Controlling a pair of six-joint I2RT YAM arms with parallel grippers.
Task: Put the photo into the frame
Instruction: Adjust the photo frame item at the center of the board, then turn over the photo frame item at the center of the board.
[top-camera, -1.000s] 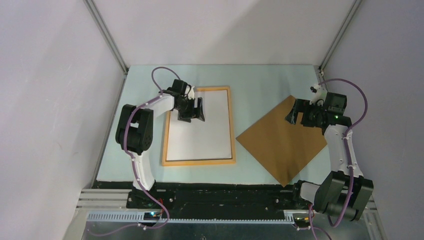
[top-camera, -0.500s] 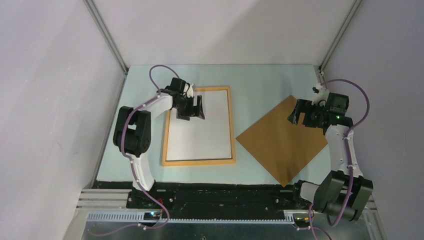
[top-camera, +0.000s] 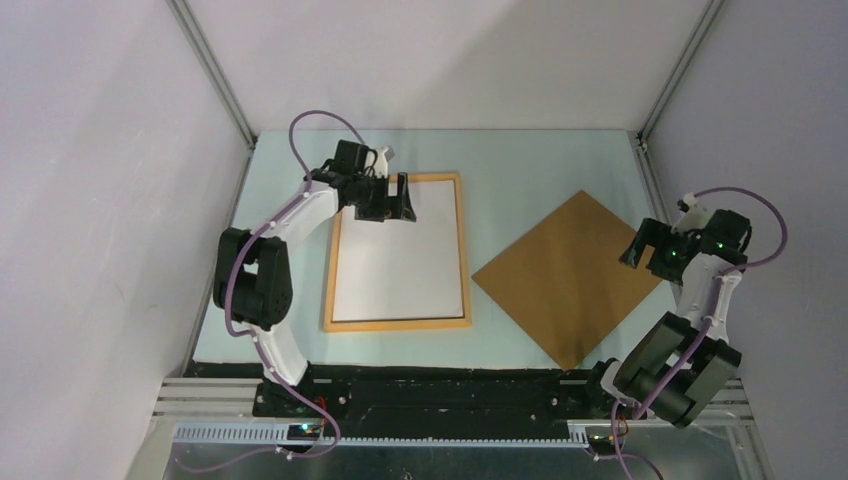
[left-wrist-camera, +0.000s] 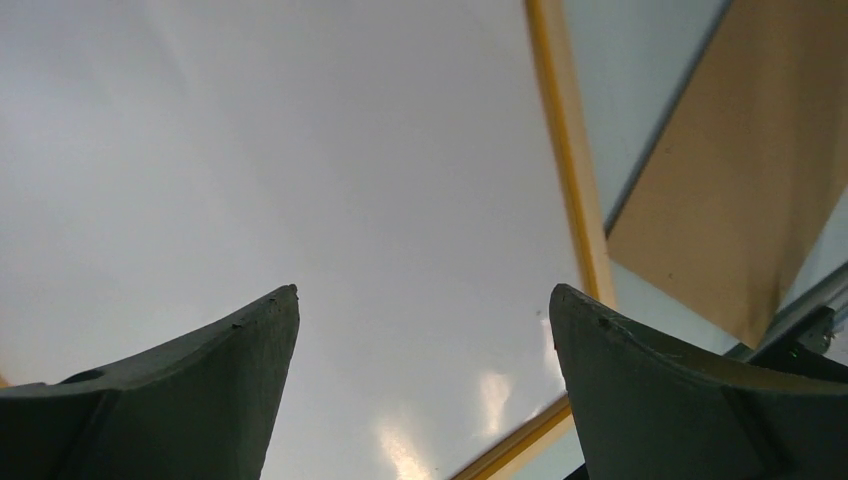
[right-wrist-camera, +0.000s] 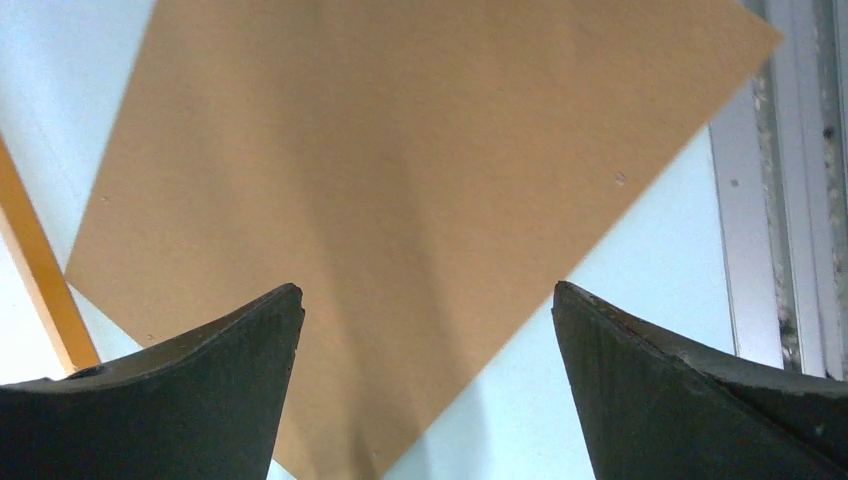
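Beneath your left end effector (top-camera: 385, 210), at the far end of the frame (top-camera: 397, 323), lies the photo (top-camera: 400, 265). The fingers hang over its far left part, spread wide, with nothing between them. The tips do not touch the sheet. Your right end effector (top-camera: 638, 253) is well apart from the frame, by the right-hand edge of the brown backing board (top-camera: 560, 285). Its fingers are also spread wide and hold nothing.

From the top camera you get the whole layout. The frame lies flat on the left half of the bench (top-camera: 520, 165), with the photo inside it. The backing board lies to its right, turned corner-on like a diamond, its left corner just beside the frame's right side.

The left wrist camera gives you what that view lacks. Past the left end effector (left-wrist-camera: 422, 292) you see the sheen and soft light spots on the photo (left-wrist-camera: 300, 150). The frame (left-wrist-camera: 570, 170) sits snug along its edge, and the backing board (left-wrist-camera: 720, 180) lies beyond.

The right wrist camera shows the right end effector (right-wrist-camera: 426, 290) over the backing board (right-wrist-camera: 400, 150), with a sliver of frame (right-wrist-camera: 40, 280) at the left.

The photo shows you a plain white, glossy face, rectangular, filling the opening. The frame is thin, light-orange wood.
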